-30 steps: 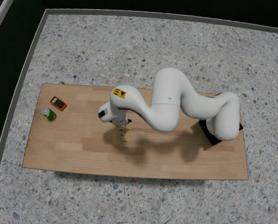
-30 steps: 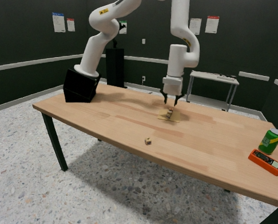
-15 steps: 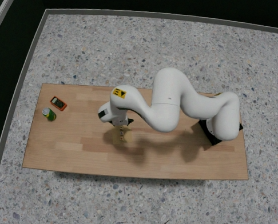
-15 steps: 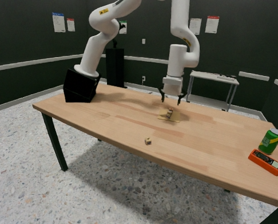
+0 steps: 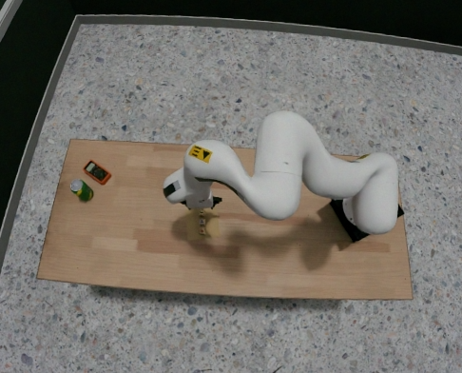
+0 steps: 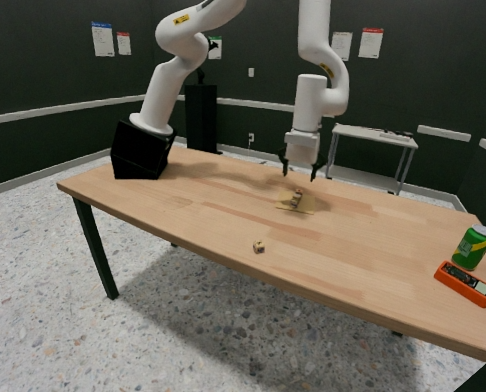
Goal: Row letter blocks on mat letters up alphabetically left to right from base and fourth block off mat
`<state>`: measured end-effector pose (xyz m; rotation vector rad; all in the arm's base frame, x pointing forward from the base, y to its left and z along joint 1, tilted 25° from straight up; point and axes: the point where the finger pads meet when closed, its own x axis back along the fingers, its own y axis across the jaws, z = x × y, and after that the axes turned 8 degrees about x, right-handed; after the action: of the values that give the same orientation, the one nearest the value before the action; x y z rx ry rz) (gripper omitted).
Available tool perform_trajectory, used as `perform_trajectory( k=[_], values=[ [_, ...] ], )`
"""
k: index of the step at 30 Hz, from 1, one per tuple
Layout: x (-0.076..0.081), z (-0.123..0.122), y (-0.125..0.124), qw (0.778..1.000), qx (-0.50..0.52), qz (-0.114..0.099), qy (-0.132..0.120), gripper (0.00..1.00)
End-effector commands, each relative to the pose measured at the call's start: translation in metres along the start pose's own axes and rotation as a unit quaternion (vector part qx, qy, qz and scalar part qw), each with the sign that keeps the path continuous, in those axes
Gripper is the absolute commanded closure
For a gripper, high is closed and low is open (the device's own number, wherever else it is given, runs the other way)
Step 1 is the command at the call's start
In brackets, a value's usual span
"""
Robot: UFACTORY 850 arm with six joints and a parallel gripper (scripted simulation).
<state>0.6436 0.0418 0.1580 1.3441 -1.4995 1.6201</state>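
Note:
A small tan mat (image 5: 214,229) (image 6: 307,204) lies near the middle of the wooden table (image 5: 125,266) (image 6: 382,250). A tight row of small blocks (image 5: 202,225) (image 6: 296,198) sits on the mat; their letters are too small to read. One more block (image 6: 258,246) lies off the mat on the bare table near the table edge in the exterior view; the arm hides it in the top view. My gripper (image 5: 202,206) (image 6: 298,175) is open and empty. It hangs a little above the row, apart from the blocks.
A green can (image 5: 82,189) (image 6: 472,247) and an orange hand-held meter (image 5: 97,171) (image 6: 464,283) lie at the table end far from the robot's black base (image 5: 349,224) (image 6: 139,152). The arm arches over the table's middle.

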Motion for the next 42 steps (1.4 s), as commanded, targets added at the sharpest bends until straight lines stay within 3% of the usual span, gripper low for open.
perform_trajectory(
  k=[1,10,18,42],
  values=[
    [0.012,0.000,-0.001,1.000,0.000,0.001,0.000,0.00],
    [0.056,0.000,-0.001,1.000,0.000,0.001,0.000,0.00],
    [0.074,0.000,-0.001,1.000,0.000,0.001,0.000,0.00],
    [0.076,0.000,-0.001,1.000,0.000,0.001,0.000,0.00]
  ],
)
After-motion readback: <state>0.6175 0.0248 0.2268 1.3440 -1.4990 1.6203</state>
